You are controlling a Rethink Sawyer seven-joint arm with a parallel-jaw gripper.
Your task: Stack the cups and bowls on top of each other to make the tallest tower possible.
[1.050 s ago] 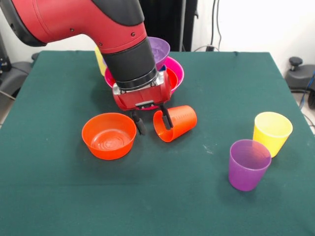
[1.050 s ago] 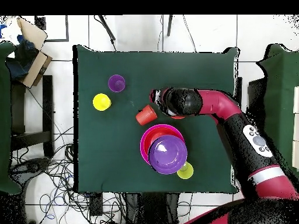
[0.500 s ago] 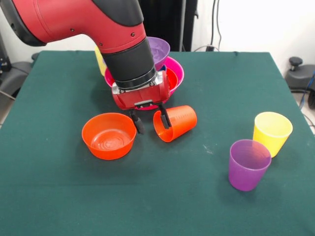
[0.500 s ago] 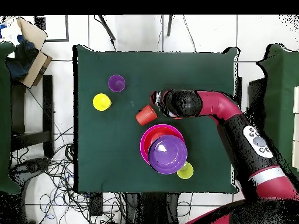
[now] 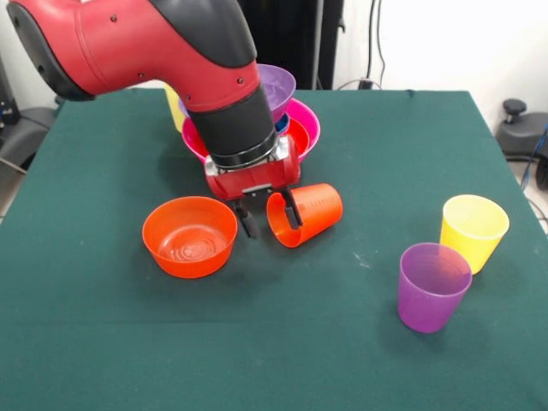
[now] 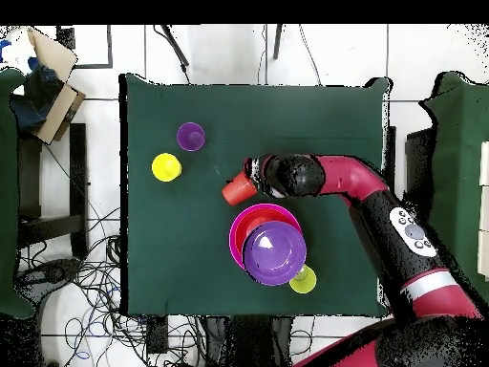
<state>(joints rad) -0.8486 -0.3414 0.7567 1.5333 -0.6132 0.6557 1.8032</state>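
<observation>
Tower of nested bowls stood at the far side of the green desk in the front view, the big pink bowl as its base, a red-orange bowl inside it and the wide purple bowl tilted on top. The overhead view showed the same pile as rings, the purple bowl off centre toward the robot's side and overhanging the pink rim; it also showed a yellow cup just beside the pile, which the arm mostly hid in the front view.

An orange cup lay on its side just in front of the pile, mouth toward the camera. The pincer hung over it, open, with one finger in front of the cup's mouth and the other clear of the cup beside a wide orange bowl. That bowl sat upright on the desk; from overhead the arm covered it, and only the orange cup showed at the pincer's end.

Well apart, an upright purple cup and a second yellow cup stood close together; from above they appeared as a purple ring and a yellow ring.
</observation>
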